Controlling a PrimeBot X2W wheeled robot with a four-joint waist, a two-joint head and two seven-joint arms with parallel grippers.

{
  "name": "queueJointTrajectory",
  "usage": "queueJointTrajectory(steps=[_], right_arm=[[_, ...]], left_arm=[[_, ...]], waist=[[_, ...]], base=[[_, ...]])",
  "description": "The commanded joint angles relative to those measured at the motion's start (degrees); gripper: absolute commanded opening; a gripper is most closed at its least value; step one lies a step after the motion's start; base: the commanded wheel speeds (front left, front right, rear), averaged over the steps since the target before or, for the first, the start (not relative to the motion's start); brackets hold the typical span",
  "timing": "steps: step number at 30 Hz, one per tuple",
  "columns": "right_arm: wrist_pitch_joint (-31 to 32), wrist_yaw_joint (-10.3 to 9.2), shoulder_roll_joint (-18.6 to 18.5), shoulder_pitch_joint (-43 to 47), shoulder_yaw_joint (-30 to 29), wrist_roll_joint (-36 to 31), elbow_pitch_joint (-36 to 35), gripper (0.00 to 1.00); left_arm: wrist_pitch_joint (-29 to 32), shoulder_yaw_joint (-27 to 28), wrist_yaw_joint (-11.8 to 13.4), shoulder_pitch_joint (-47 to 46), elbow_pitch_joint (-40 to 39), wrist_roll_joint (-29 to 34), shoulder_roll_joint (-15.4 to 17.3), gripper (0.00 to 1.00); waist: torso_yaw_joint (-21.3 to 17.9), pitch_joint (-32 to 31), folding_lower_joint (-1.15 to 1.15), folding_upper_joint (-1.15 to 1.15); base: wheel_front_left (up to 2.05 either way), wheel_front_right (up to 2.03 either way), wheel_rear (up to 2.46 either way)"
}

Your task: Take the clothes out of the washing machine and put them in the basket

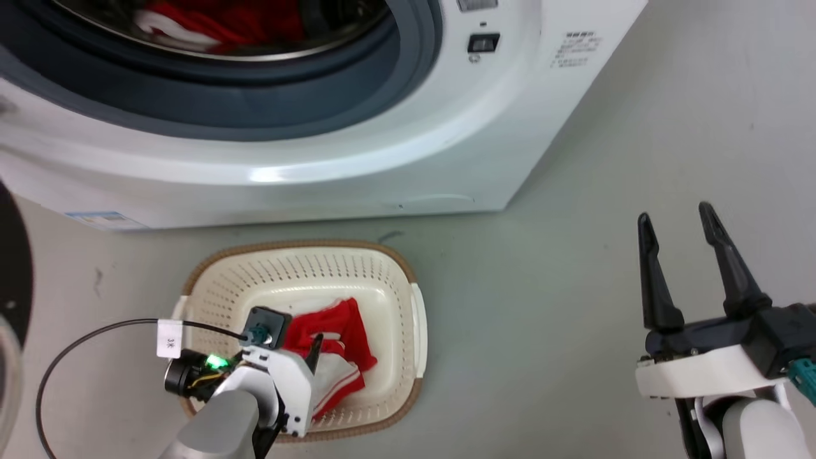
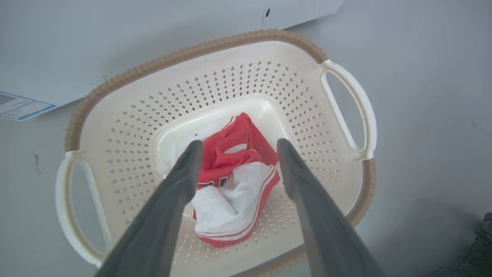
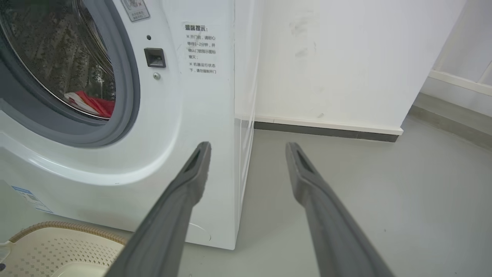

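A red and white garment (image 2: 234, 184) lies crumpled on the bottom of the cream basket (image 2: 127, 127), which stands on the floor in front of the washing machine (image 1: 357, 146). My left gripper (image 2: 236, 148) hangs open just above that garment, fingers pointing down into the basket (image 1: 395, 280); nothing is between them. In the head view the garment (image 1: 341, 338) shows beside the left wrist. More red clothes (image 1: 217, 22) lie inside the steel drum, also seen as clothes (image 3: 90, 104) through the round opening. My right gripper (image 1: 676, 220) stands open over bare floor at the right.
The washer's black-rimmed door (image 1: 13, 280) hangs open at the far left. A black cable (image 1: 83, 344) loops from my left wrist over the floor. A white wall with a dark skirting (image 3: 326, 129) runs behind the washer's right side.
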Motion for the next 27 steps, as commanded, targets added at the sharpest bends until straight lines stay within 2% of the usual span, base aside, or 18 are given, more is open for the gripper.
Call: queueJointTrajectory(steps=[1, 9, 15, 21, 27], right_arm=[[-0.1, -0.04, 0.0, 1.1, 0.0, -0.4, 0.3, 1.00], [-0.1, -0.04, 0.0, 4.8, 0.6, -0.2, 1.1, 1.00], [-0.1, -0.04, 0.0, 6.9, 0.8, 0.2, 1.5, 1.00], [-0.1, -0.04, 0.0, 8.0, 1.0, 0.5, 1.5, 1.00], [-0.1, -0.04, 0.0, 7.4, 1.7, 0.6, 1.5, 1.00]], left_arm=[[-0.3, 1.3, 1.2, 1.2, -3.1, -0.1, 0.9, 1.00], [-0.3, 10.7, 6.9, 10.3, -21.8, 2.9, 4.6, 1.00], [-0.3, 18.2, 9.5, 16.6, -33.3, 6.8, 5.6, 1.00], [-0.3, 24.8, 10.6, 19.3, -42.7, 11.0, 5.5, 1.00], [-0.3, 27.1, 9.9, 14.3, -43.2, 14.4, 5.6, 1.00]], waist=[[1.9, -4.1, 0.01, 0.00], [2.8, -10.3, 0.01, 0.00], [2.6, -13.7, 0.01, 0.00], [2.4, -15.6, 0.01, 0.00], [1.8, -15.4, 0.01, 0.00]], base=[[0.00, 0.00, 0.00], [0.00, 0.00, 0.00], [0.00, 0.00, 0.00], [0.00, 0.00, 0.00], [0.00, 0.00, 0.00]])
